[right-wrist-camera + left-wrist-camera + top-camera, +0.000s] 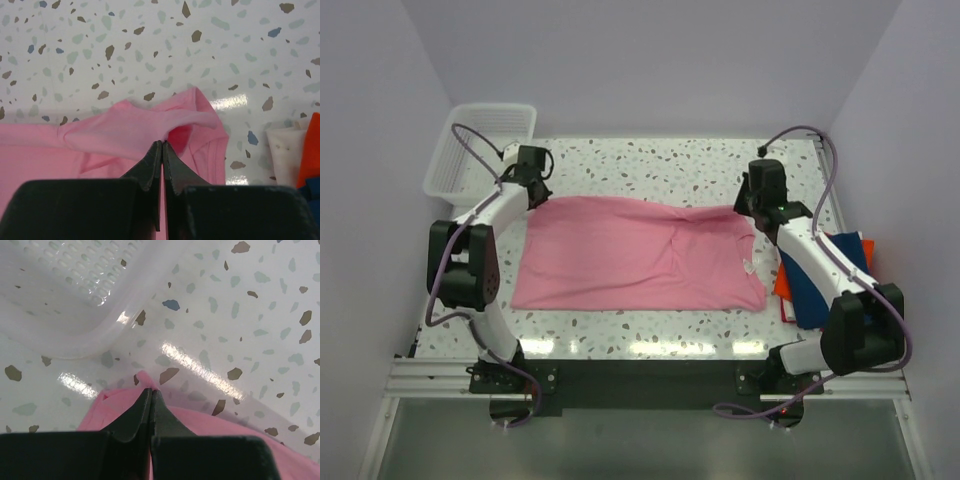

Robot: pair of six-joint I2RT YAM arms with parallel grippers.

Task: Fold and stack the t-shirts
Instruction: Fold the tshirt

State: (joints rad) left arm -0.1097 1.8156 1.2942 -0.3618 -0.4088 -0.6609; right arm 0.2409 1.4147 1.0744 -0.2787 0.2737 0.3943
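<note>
A light pink t-shirt (630, 255) lies spread across the middle of the table. My left gripper (533, 190) is shut on its far left corner (145, 380). My right gripper (752, 205) is shut on a raised fold of the pink shirt at its far right corner (165, 125). A navy blue folded t-shirt (817, 285) lies on an orange-red one (865, 248) at the right edge, partly under my right arm. A strip of orange-red (309, 150) and blue cloth shows at the right of the right wrist view.
A white plastic mesh basket (485, 145) stands at the far left corner, close beyond my left gripper, and its wall (75, 290) fills the top left of the left wrist view. A white tag (752, 266) lies at the shirt's collar.
</note>
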